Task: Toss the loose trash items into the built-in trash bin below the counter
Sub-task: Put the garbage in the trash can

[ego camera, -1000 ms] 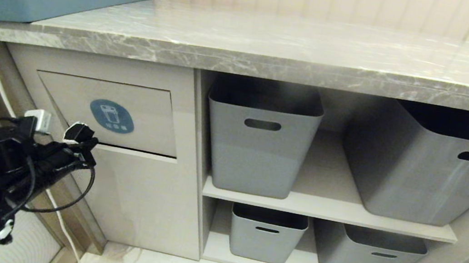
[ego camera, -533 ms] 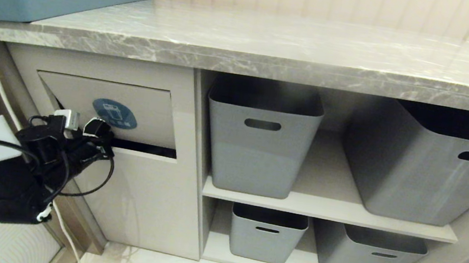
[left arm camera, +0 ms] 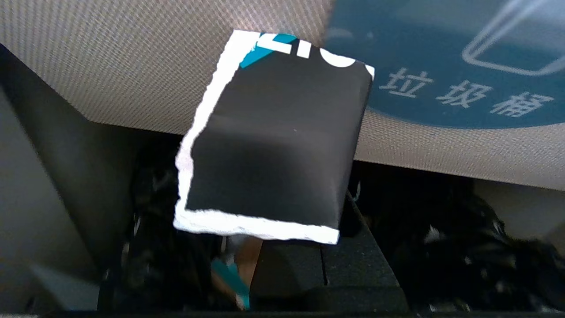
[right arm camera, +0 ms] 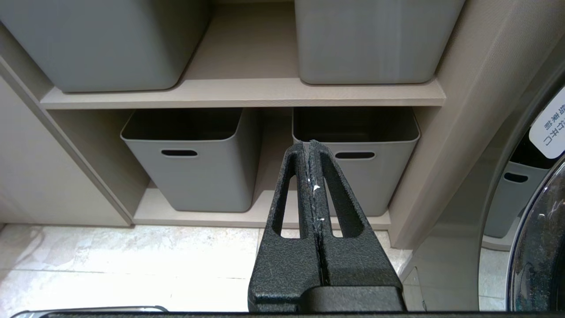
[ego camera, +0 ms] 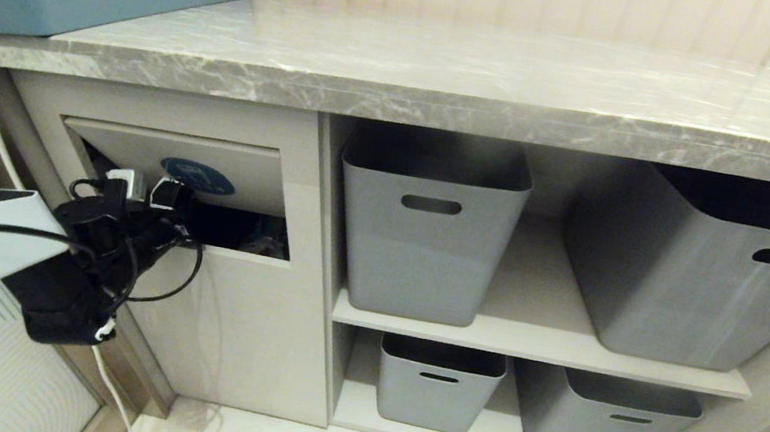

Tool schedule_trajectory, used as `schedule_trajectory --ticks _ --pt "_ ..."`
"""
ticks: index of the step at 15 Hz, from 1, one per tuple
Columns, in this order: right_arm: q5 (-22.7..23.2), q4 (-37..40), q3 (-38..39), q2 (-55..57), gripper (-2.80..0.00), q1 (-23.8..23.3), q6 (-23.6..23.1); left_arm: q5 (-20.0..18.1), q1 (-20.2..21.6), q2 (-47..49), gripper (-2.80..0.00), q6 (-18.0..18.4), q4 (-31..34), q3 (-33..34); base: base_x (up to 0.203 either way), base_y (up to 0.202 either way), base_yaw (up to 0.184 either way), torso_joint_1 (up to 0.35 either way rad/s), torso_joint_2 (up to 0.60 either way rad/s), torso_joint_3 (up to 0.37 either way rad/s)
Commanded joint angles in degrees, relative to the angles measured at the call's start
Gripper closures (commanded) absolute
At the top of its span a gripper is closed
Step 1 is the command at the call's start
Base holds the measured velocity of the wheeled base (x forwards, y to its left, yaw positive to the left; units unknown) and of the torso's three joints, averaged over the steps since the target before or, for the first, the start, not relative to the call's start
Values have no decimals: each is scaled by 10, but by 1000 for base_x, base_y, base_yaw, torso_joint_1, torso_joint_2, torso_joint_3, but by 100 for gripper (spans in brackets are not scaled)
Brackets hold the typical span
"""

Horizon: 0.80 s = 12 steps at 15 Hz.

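Now my left gripper [ego camera: 149,189] is pressed against the flap [ego camera: 227,162] of the bin [ego camera: 223,299] under the counter [ego camera: 450,74], and the flap is tilted inward so a dark slot shows below its lower edge. My fingers are clamped on the black scrap [left arm camera: 273,141], which stands up from the tips with its torn white edges showing; the teal strip [left arm camera: 229,276] lower down lies inside the bin, beyond my fingers. The scrap sits right at the mouth of the bin, its top resting against the flap face beside the blue sticker [left arm camera: 441,66].

What matters for the next move, as I judge it: my fingertips are already in the opening past the flap's lower edge, though the scrap's long axis runs up along the flap, not into the slot. Still, I think I can part my fingers about here, and the scrap should drop inside.

My right gripper [right arm camera: 311,148] hangs closed and empty, facing the tubs [right arm camera: 190,163], well away from the bin.
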Motion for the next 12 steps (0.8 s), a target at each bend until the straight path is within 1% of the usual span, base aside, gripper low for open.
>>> schedule_trajectory --ticks 1,3,7,8,12 --pt "0 0 1 0 0 0 0 -1 1 7 0 -1 5 -21 0 0 0 0 0 0" --pt "0 0 1 0 0 0 0 -2 1 9 0 -1 22 -38 0 0 0 0 0 0" --pt "0 0 1 0 0 0 0 -6 0 9 0 -1 30 -38 0 0 0 0 0 0" --pt "0 0 1 0 0 0 0 -10 0 8 -280 -1 30 -38 0 0 0 0 0 0" --pt "0 0 1 0 0 0 0 -9 0 6 -280 -2 34 -38 0 0 0 0 0 0"
